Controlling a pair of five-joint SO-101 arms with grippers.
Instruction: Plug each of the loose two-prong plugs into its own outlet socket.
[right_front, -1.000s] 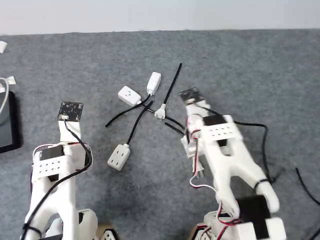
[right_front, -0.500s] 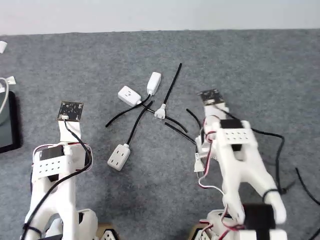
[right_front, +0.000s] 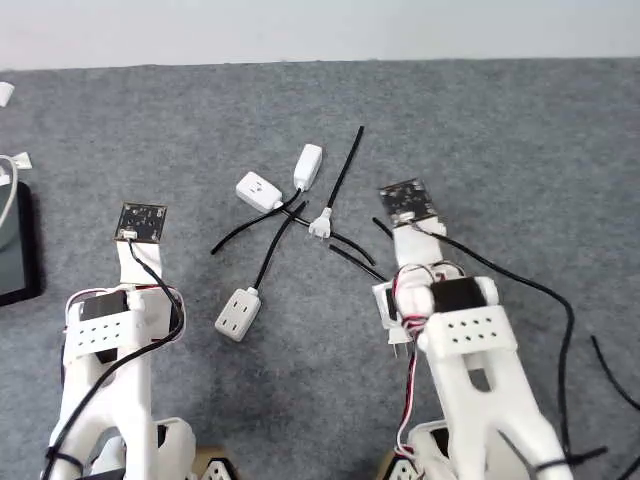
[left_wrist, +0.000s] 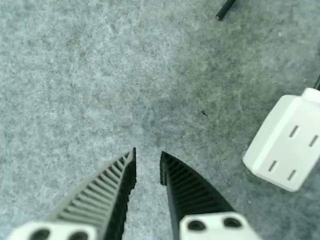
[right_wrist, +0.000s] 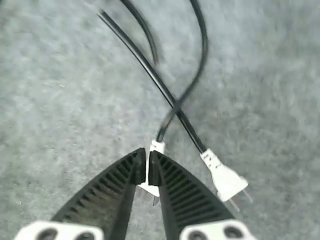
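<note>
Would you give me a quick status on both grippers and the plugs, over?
Left gripper slightly open, empty, outlet socket nearby. Right gripper shut above a plug. Second plug loose alongside; crossed cords just ahead.

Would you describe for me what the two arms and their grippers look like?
Both the left arm and right arm are white plastic with black motor blocks, dotted wrist plates and loose black, red and white wires. The left gripper and right gripper have tapered black fingers, ridged inside, on white bases with screw holes.
</note>
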